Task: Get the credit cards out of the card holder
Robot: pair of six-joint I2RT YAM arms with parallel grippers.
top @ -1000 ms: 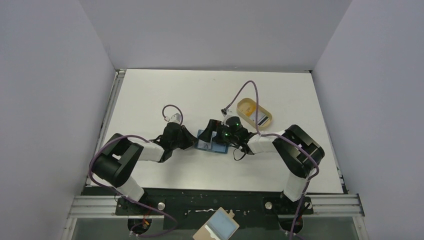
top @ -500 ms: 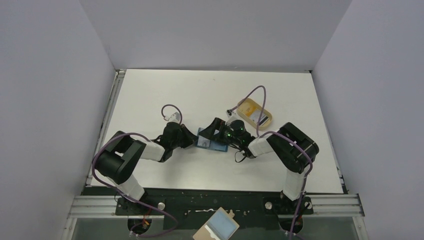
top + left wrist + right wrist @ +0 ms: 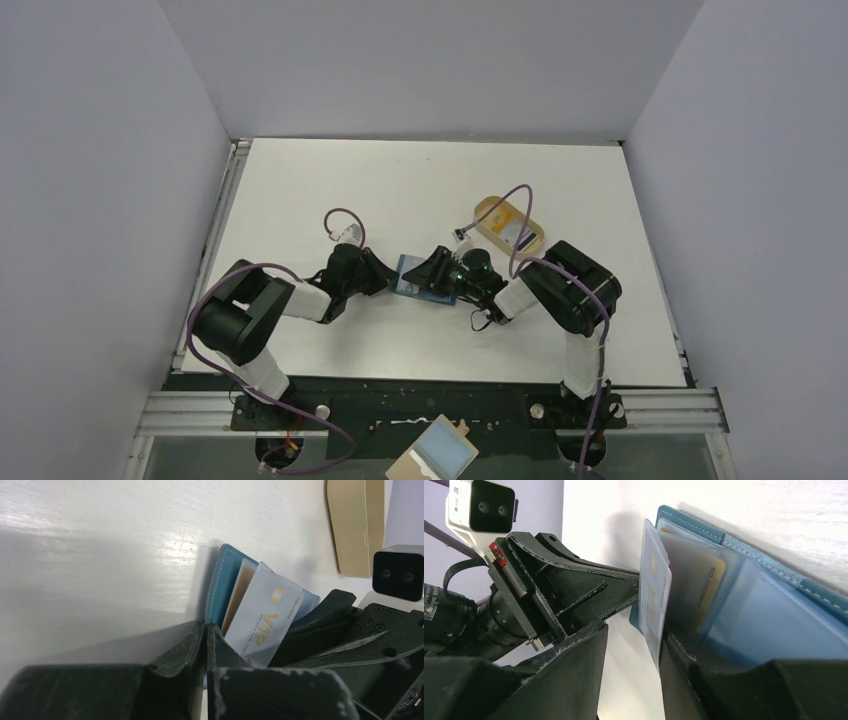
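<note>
The teal-blue card holder (image 3: 420, 280) lies open on the white table between my two grippers. My left gripper (image 3: 206, 630) is shut on the holder's outer teal flap (image 3: 222, 577). A pale credit card with gold lettering (image 3: 262, 617) sticks out of a pocket, with a gold card (image 3: 239, 592) behind it. In the right wrist view this pale card (image 3: 654, 595) stands between the jaws of my right gripper (image 3: 634, 650). It touches the right finger (image 3: 679, 670), while the left finger (image 3: 574, 670) stands apart from it. Another card (image 3: 706, 587) sits in a clear pocket of the holder (image 3: 774, 625).
A tan oval tray (image 3: 508, 225) with a striped card in it stands behind and to the right of the holder. A tan board with a light-blue rectangle (image 3: 435, 455) lies below the table's near edge. Purple cables loop over both arms.
My right gripper has stayed over the card holder and its jaws have narrowed around the protruding card. The left gripper has stayed shut on the holder.
</note>
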